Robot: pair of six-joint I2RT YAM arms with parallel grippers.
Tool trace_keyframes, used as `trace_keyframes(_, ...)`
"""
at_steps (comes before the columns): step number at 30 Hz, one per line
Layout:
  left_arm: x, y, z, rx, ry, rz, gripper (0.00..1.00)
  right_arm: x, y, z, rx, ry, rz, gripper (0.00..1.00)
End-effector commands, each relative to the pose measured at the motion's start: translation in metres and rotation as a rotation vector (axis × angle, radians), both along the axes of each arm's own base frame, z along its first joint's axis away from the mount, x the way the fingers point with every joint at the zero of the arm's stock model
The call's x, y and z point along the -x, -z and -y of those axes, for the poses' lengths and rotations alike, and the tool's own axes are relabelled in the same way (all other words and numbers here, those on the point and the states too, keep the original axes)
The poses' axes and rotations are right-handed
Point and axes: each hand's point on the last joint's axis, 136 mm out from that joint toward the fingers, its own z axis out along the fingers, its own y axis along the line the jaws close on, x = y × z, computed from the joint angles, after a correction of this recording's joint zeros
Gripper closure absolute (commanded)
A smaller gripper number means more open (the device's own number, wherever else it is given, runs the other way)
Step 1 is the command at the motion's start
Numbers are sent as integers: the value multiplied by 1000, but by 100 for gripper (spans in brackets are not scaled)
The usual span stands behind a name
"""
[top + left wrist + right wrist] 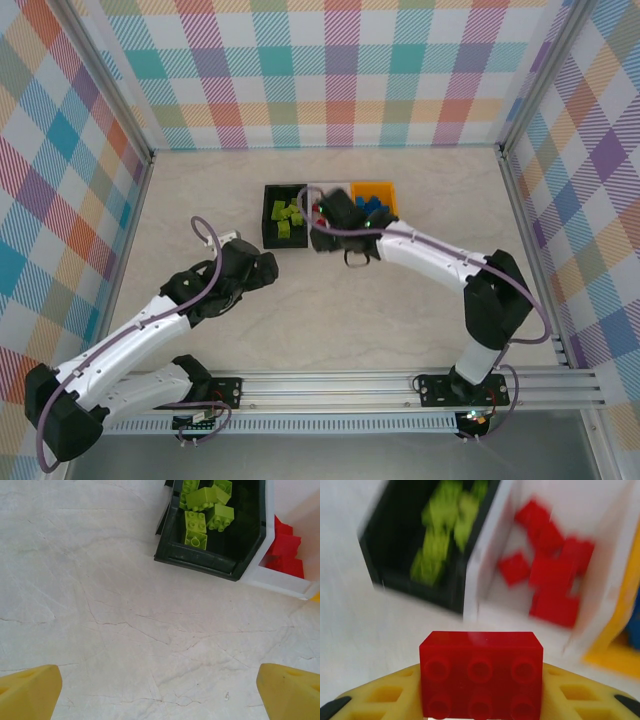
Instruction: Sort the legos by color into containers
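My right gripper [481,692] is shut on a red lego brick [481,672], studs facing the camera, held just in front of the white bin [485,570]. Several red bricks [555,575] lie in that bin. The black bin [395,545] to its left holds lime green bricks [445,525]. From above, the right gripper [335,215] hangs over the white bin [318,188], between the black bin [270,232] and the orange bin [380,186] with blue bricks [372,205]. My left gripper [262,268] stands open over bare table, short of the black bin [200,562].
The three bins stand in a row at the middle back of the marble-look table [350,310]. Checked walls close off the back and both sides. A metal rail [350,385] carrying both arm bases runs along the near edge.
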Motion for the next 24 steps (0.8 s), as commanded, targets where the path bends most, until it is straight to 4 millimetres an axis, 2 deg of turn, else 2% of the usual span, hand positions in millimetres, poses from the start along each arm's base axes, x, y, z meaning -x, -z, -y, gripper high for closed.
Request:
trace_keyframes(1, 4, 0, -8, -6, -24, 5, 0, -40, 17, 4, 32, 26, -16, 53)
trace_keyframes(5, 5, 0, -8, -2, -23, 5, 0, -81, 30, -4, 21, 51, -40, 53)
trace_keyframes(8, 6, -1, -9, 0, -24, 8, 0, -99, 38, -9, 16, 63, -60, 49)
trace_keyframes(11, 4, -4, -10, -6, -30, 19, 0, -112, 34, -12, -2, 72, -37, 34)
trace_keyframes(13, 3, -6, -12, -16, -37, 27, 0, -116, 17, -14, -34, 70, 2, 25)
trace_keyframes(17, -2, -16, -18, -35, -67, 61, 0, -105, -42, -6, -138, 68, 133, 17)
trace_keyframes(19, -6, -24, -22, -54, -84, 98, 0, -88, -63, 3, -204, 60, 195, 2)
trace_keyframes(20, -9, -29, -25, -70, -99, 121, 0, -77, -72, 11, -236, 60, 228, 0)
trace_keyframes(24, -29, -39, -32, -158, -131, 234, 0, -39, -83, 47, -278, 101, 294, 0)
